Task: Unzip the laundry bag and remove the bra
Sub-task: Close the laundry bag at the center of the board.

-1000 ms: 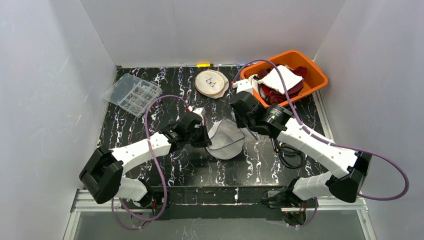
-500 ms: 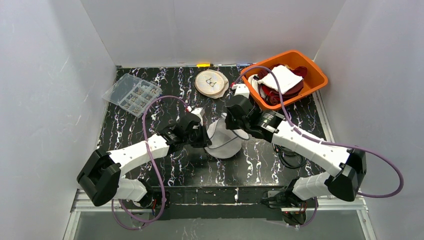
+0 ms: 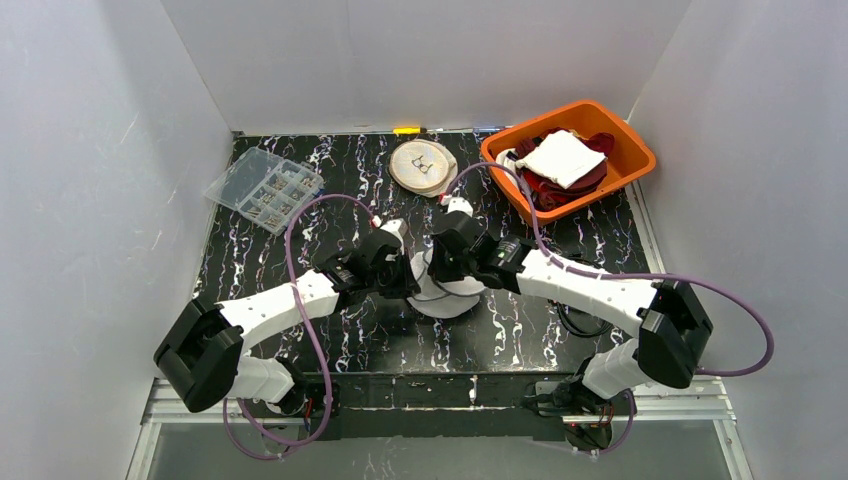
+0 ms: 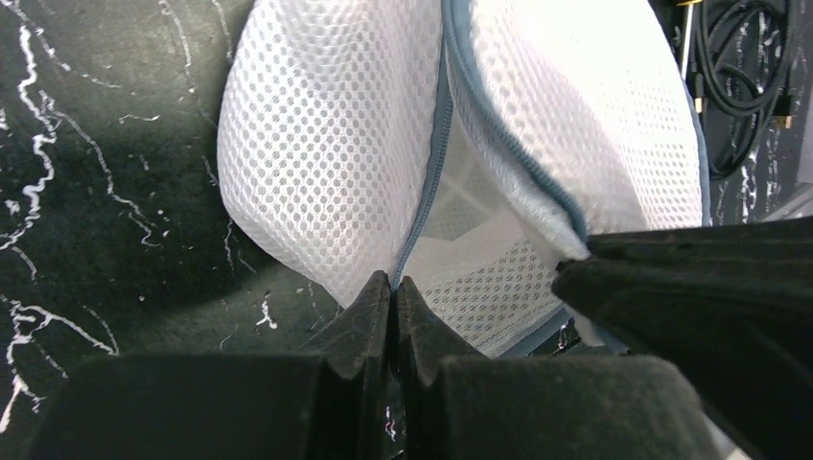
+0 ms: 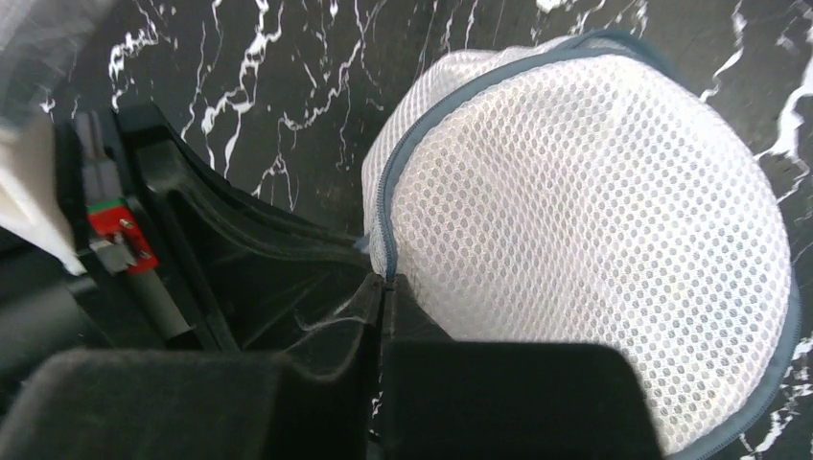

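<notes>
On the black marbled worktop point(image 3: 350, 335), a clear plastic compartment box of small parts point(image 3: 264, 188) sits far left, the left tool point(image 4: 392, 292) and right tool point(image 5: 383, 287) — both pinched tight on its grey zip edge — flank the partly unzipped white mesh laundry bag point(image 3: 450, 298) at centre, and an orange plastic tub point(image 3: 628, 137) back right holds red and white cloths point(image 3: 560, 160).

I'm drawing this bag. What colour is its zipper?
The zipper is grey-blue; it shows best in the left wrist view.

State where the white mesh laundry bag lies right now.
In the top view the laundry bag lies near the middle of the black marbled table, pinched along its left edge by the left gripper and the right gripper.
</notes>
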Robot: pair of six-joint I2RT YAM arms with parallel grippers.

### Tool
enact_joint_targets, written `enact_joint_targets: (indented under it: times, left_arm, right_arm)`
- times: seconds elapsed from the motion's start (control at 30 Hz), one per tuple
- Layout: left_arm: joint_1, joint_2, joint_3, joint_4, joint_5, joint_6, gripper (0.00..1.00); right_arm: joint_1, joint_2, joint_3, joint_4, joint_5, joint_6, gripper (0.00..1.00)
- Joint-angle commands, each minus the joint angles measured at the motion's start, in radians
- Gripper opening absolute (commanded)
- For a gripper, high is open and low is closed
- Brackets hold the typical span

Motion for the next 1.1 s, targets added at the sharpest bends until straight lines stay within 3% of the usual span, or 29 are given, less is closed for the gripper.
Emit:
enact_joint_targets:
  times: [0.0, 0.2, 0.37, 0.53, 0.67, 0.8, 0.9, 1.07]
  left_arm:
    - [0.003, -0.027, -0.012, -0.066, -0.076, -0.012, 0.02]
    - [0.003, -0.045, -0.023, -0.093, -0.097, -0.022, 0.20]
    - [0.003, -0.081, -0.013, -0.139, -0.110, -0.022, 0.39]
    - [0.004, -0.137, 0.005, -0.207, -0.129, -0.021, 0.60]
    - [0.003, -0.201, 0.020, -0.270, -0.172, -0.039, 0.69]
    - [0.004, -0.261, 0.031, -0.288, -0.204, -0.064, 0.72]
    - [0.004, -0.258, 0.032, -0.270, -0.199, -0.059, 0.71]
    - [0.004, -0.192, 0.009, -0.242, -0.172, -0.043, 0.59]
  right_arm:
    - [0.007, -0.005, -0.033, 0.102, -0.067, 0.020, 0.13]
    - [0.008, -0.047, -0.015, 0.076, -0.060, -0.008, 0.53]
    - [0.008, -0.102, 0.010, 0.009, -0.034, -0.039, 0.70]
    - [0.008, -0.185, -0.001, -0.036, -0.001, -0.056, 0.75]
    - [0.008, -0.260, -0.045, -0.036, 0.050, -0.056, 0.76]
    - [0.006, -0.302, -0.106, -0.020, 0.170, -0.074, 0.73]
    - [-0.011, -0.282, -0.131, 0.020, 0.158, -0.128, 0.73]
    - [-0.037, -0.264, -0.197, 0.140, 0.131, -0.252, 0.77]
